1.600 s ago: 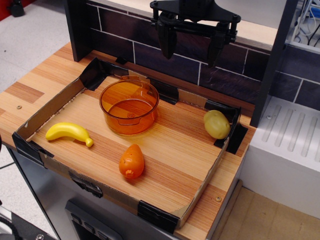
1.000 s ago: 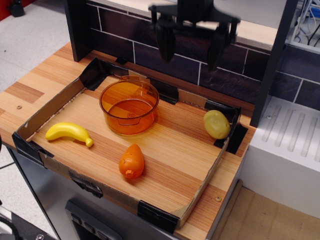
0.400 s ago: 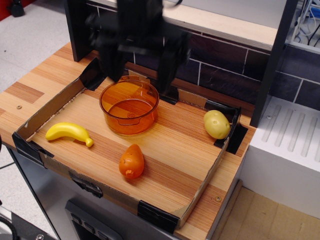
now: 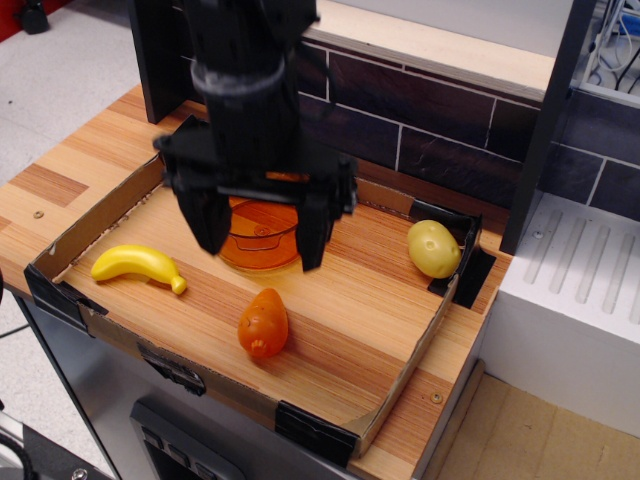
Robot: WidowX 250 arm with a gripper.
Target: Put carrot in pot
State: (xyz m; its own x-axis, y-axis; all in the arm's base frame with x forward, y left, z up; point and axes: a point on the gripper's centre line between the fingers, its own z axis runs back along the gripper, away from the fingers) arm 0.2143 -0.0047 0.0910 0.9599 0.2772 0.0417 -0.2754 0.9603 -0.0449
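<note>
The claw [image 4: 262,242], spread wide, hangs above the stubby orange carrot [image 4: 263,323] lying on wood.

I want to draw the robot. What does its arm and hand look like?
It's all black. The arm is a thick round column, and the hand has a wide crossbar with two long, flat fingers pointing down. A cable shows beside the arm, but no markings show; it's slightly blurry.

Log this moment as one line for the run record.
gripper: open, empty, above carrot | carrot: on tray, ungrasped | pot: partly hidden behind gripper
</note>
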